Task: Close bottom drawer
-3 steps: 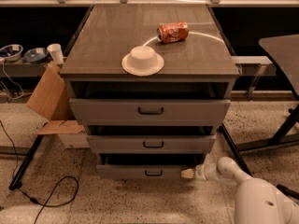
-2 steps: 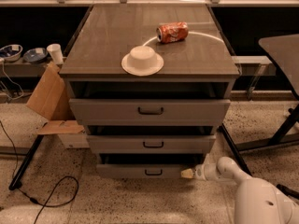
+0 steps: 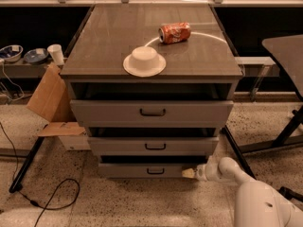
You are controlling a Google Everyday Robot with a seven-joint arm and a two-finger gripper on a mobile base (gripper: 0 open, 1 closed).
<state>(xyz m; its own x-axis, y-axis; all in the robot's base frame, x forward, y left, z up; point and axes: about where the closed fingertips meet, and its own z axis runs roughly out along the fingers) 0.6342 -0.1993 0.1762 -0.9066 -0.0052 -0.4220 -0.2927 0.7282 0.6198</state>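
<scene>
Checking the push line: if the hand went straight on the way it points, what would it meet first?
The bottom drawer. The hand, low on the right, points left at the right end of the drawer's front panel and seems at or near contact, though depth is unclear.

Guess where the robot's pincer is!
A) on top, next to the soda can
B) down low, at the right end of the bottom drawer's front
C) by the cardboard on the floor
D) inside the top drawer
B: the pincer is down near the floor, right at the right end of the bottom drawer front.
</scene>
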